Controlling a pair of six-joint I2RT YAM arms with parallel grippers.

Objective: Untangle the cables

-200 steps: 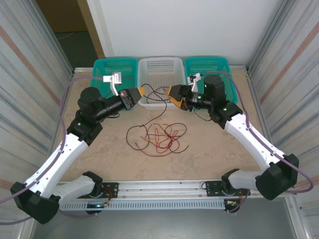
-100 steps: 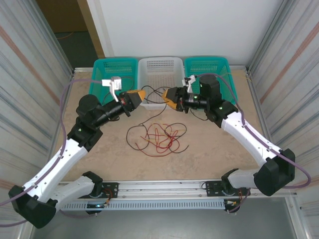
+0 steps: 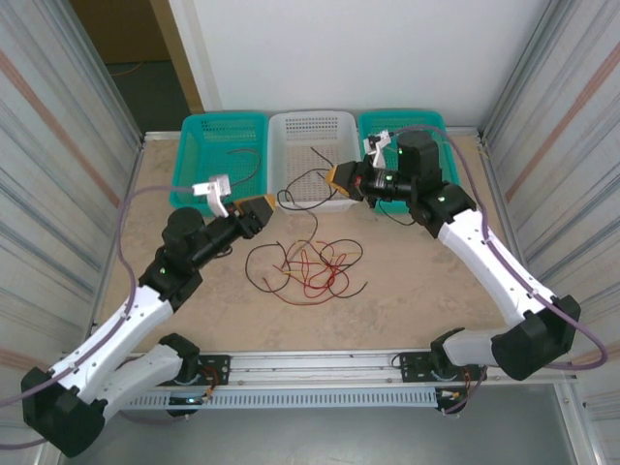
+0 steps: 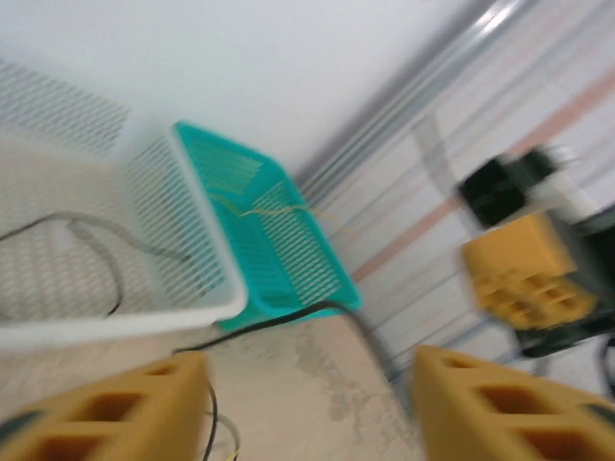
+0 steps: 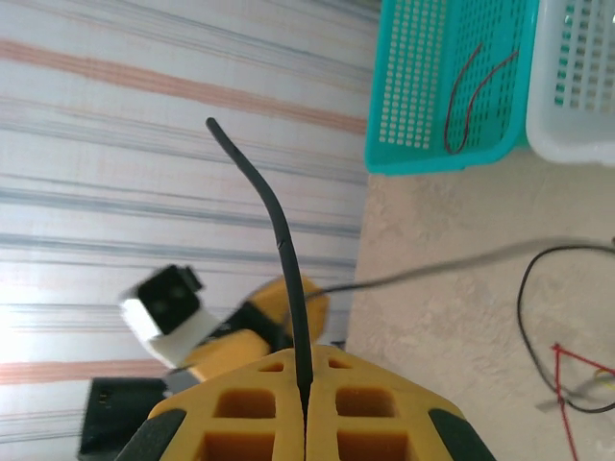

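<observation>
These cables (image 3: pixel 310 266) look feather-light, floppy and springy, mostly heaped mid-surface (image 3: pixel 436 291). Right pincer (image 5: pixel 306 379) is clamped on a black cable (image 5: pixel 279 230) near its end, by the white basket (image 3: pixel 310 118). Left pincer (image 4: pixel 307 399) gapes wide, empty. I'd grab ends, not loops.

Count:
- 3 baskets: left teal (image 3: pixel 225 136), white (image 3: pixel 312 131), right teal (image 3: pixel 387 115).
- 2 arms: left (image 3: pixel 145 300), right (image 3: pixel 484 252).
- 2 grippers: left (image 3: pixel 263 210), right (image 3: pixel 335 178).
- 2 lilac arm cables (image 3: pixel 123 232) (image 3: pixel 426 129).
- 1 black cable (image 3: pixel 295 184) on its own at the white basket's front.
- 1 pile (image 3: pixel 308 266) of red, black and yellow wires, too tangled to count.
- 2 thin strands (image 5: pixel 466 96) in left teal, possibly one wire.
- 1 yellow wire (image 4: pixel 264 206) in right teal.
</observation>
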